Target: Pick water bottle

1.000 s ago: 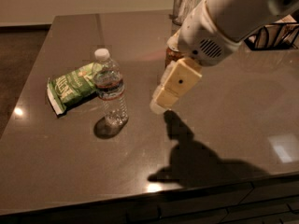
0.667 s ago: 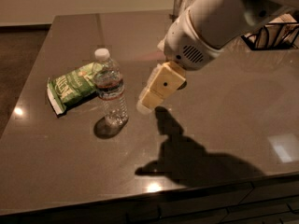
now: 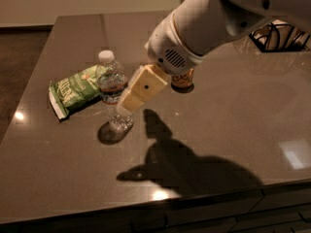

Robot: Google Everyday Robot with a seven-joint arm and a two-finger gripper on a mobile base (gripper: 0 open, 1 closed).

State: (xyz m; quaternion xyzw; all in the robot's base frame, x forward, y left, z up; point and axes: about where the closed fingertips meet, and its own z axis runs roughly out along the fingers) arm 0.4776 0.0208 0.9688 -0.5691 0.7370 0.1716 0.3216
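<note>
Here is the table [image 3: 58, 178], dark and glossy, filling the view; the bottle [image 3: 111, 81] stands upright on it, at about 9 o'clock from the middle of the tabletop; white cap [image 3: 106, 56] on top, thin reddish label [image 3: 112, 88] round the waist, clear ribbed body below; its base is down on the table, with a dark patch of shade at its foot; the arm [image 3: 204, 28], fat and white, slants down from 1 o'clock and ends in the cream gripper [image 3: 125, 105]; the gripper sits at 4 o'clock of the bottle, high, level with its upper half, its tip overlapping the bottle's right edge in this view; whether it touches the plastic I cannot tell, and whether it is released or clenched I cannot tell either; a green bag [image 3: 73, 89] lies flat at 9 o'clock of the bottle, its near end just beside the bottle or touching it, hard to say which; an orange-gold can [image 3: 183, 79] stands at 3 o'clock of the bottle, beyond the gripper, mostly hidden behind the arm and apart from the bottle; far off at 2 o'clock, a dark wire basket [image 3: 279, 35] sits by the table's far right side; the arm's shadow [image 3: 194, 171] sprawls over the table at 5 o'clock of the bottle, reaching towards the near edge
</note>
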